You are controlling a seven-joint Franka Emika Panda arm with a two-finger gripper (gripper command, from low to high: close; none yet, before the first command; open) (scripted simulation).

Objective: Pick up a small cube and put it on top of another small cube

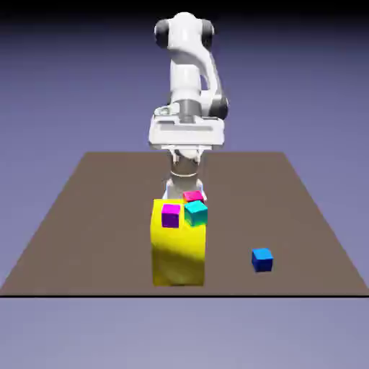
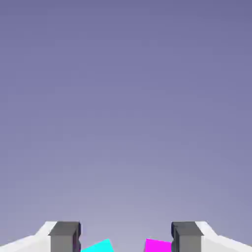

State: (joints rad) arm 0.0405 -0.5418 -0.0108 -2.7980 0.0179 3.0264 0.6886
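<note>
The small solid bright-blue cube (image 1: pixel 262 259) sits alone on the flat brown matte tabletop (image 1: pixel 94 216), toward the exterior view's right and well apart from the jaws, with bare table all round it. It looks like a rigid block with 6 flat, smooth faces and sharp edges. I judge it light and stiff, not fragile, perhaps a little slippery. The sensible hold is on 2 opposite side faces, pads square to them and near mid-height, so it does not twist out.

The white two-finger gripper (image 2: pixel 126 238) hangs behind the tall bright-yellow rounded block (image 1: pixel 179 249). In the hand view its 2 grey fingertips (image 2: pixel 64 235) stand wide apart with nothing clamped between them; the jaws are spread and empty. Just below the gap between them peek a small teal cube (image 1: pixel 195 212) and a small magenta cube (image 1: pixel 171 215). Both rest on top of the yellow block, near each other. A small red-pink cube (image 1: pixel 192 195) lies just behind the teal one, nearer the fingers; whether it sits on the block or beyond it I cannot tell.

The table is level and plain, so the blue cube should sit steady for a top-down approach. Room near the jaws is tight: 3 cubes crowd the block's top, and a careless move could knock one off. Everything else beyond the table is plain blue-violet backdrop.
</note>
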